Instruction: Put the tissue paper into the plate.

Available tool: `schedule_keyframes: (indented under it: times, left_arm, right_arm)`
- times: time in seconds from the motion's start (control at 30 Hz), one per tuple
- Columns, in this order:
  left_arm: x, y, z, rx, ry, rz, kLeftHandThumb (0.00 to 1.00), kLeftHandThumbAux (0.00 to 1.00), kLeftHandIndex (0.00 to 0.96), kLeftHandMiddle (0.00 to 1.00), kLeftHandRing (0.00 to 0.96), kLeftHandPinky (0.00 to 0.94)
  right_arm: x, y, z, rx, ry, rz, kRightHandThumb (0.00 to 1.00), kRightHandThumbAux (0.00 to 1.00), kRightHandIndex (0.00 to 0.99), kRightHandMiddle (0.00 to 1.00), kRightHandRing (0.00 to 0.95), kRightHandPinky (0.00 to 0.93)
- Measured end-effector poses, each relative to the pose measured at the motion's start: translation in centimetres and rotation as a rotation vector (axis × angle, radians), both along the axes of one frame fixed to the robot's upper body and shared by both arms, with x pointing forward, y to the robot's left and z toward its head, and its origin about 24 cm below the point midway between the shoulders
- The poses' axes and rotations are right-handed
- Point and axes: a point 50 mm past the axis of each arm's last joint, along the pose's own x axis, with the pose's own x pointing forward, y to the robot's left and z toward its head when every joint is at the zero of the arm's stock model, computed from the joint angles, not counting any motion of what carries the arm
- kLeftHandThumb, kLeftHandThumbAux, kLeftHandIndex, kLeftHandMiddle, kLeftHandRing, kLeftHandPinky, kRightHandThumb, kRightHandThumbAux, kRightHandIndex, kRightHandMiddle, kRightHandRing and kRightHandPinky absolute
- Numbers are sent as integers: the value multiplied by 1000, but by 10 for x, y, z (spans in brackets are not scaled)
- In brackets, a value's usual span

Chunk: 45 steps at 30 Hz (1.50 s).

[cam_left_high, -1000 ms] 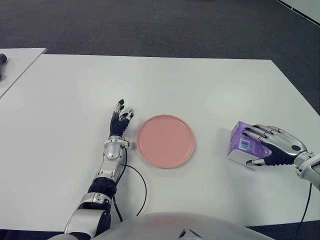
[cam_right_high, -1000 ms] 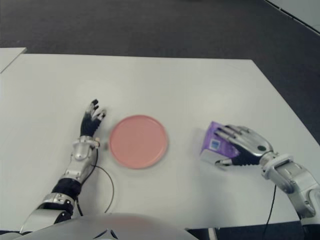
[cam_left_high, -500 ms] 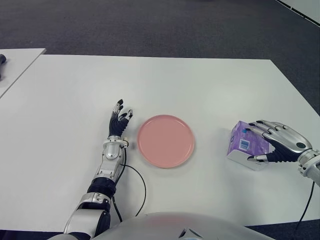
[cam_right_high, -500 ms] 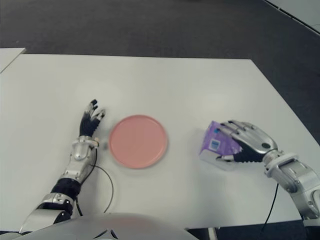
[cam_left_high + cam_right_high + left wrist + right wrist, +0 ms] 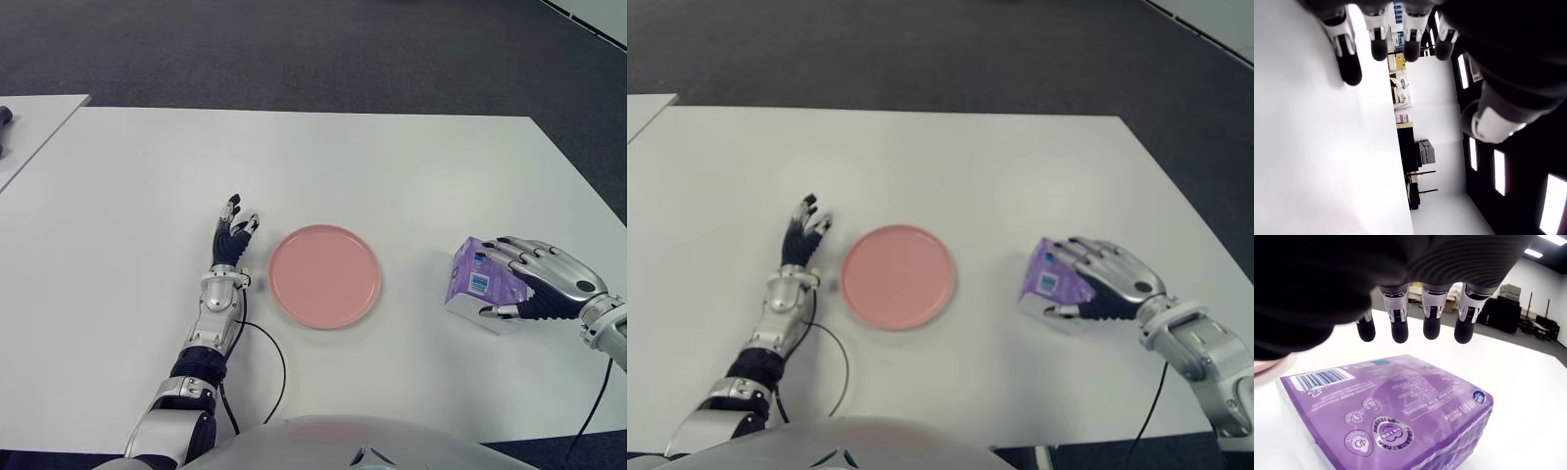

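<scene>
My left hand (image 5: 231,240) shows on the white tabletop (image 5: 323,166), fingers loosely spread and holding nothing, just to the left of the round pink plate (image 5: 324,275). The plate is bare inside. To its right, well apart from it, the purple plastic-wrapped pack of tissue paper (image 5: 478,287) stands on the table, its barcode label turned toward the plate. My right hand (image 5: 541,286) arches over the pack from its right side. In the right wrist view my fingertips (image 5: 1399,331) hang spread above the pack's purple top (image 5: 1396,406) with a clear gap beneath them, so the hand is open and grips nothing.
</scene>
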Motion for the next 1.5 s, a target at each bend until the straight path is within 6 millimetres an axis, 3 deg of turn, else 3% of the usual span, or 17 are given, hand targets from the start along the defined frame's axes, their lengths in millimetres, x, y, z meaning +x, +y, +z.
schedule_keyframes:
  times: [0.2, 0.7, 1.5]
  left_arm:
    - [0, 1, 0, 0, 0, 3, 0, 622, 0, 0, 0, 0]
    - [0, 2, 0, 0, -1, -2, 0, 602, 0, 0, 0, 0]
    - [-3, 3, 2, 2, 10, 5, 0, 617, 0, 0, 0, 0]
  right_arm:
    - [-1, 3, -2, 11, 25, -10, 361, 237, 0, 0, 0, 0]
    - [-1, 34, -21, 36, 35, 8, 345, 265, 0, 0, 0, 0]
    - [-1, 41, -31, 19, 54, -26, 296, 233, 0, 0, 0, 0]
